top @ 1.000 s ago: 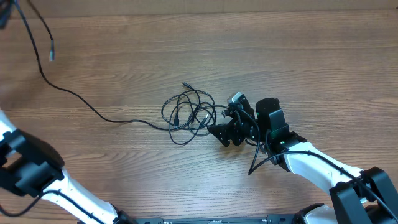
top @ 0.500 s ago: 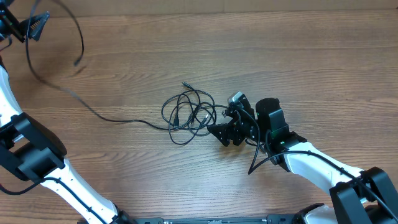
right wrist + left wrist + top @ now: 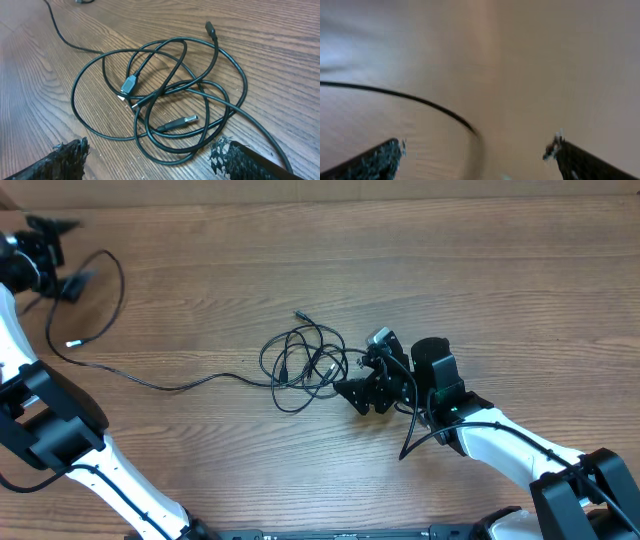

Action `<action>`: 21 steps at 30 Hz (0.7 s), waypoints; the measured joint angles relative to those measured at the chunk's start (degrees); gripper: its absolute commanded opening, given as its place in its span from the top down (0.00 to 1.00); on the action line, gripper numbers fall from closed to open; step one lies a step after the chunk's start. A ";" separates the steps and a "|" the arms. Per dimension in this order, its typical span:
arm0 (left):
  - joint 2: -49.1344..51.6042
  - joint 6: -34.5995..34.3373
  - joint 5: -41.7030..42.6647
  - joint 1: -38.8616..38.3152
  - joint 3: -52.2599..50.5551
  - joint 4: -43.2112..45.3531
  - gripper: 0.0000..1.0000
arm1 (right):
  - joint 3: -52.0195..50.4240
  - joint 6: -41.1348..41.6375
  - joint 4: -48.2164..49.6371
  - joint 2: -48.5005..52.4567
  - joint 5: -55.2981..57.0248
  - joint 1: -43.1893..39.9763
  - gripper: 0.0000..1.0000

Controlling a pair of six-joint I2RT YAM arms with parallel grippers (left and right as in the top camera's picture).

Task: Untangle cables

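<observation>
Long strand [image 3: 150,383] of cables [image 3: 305,368], knot at desk centre, just dropped: now slack toward far-left corner, plug end [image 3: 70,343] free. Probably mostly untangled, still meets knot. Left gripper [image 3: 58,258] spread wide, empty; earlier clamped, strand lifted. Right gripper [image 3: 360,383] apart beside knot, unmoved.

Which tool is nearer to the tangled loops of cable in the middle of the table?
Right. The right tool sits open just beside the tangled loops; the left tool is far away, at the upper left of the overhead view.
</observation>
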 measured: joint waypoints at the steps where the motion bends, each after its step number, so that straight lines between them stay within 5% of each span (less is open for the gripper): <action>1: 0.00 2.56 -3.76 -0.22 0.02 -2.62 0.00 | 0.00 -0.02 -0.07 0.00 -0.02 0.00 0.11; 11: 0.02 18.32 -35.80 -0.94 0.00 -15.52 0.00 | 0.00 0.20 0.35 0.00 0.00 0.02 0.09; 21: -0.28 22.75 -56.96 -0.94 3.08 -17.94 0.00 | 0.00 0.17 0.24 0.00 0.00 0.02 0.07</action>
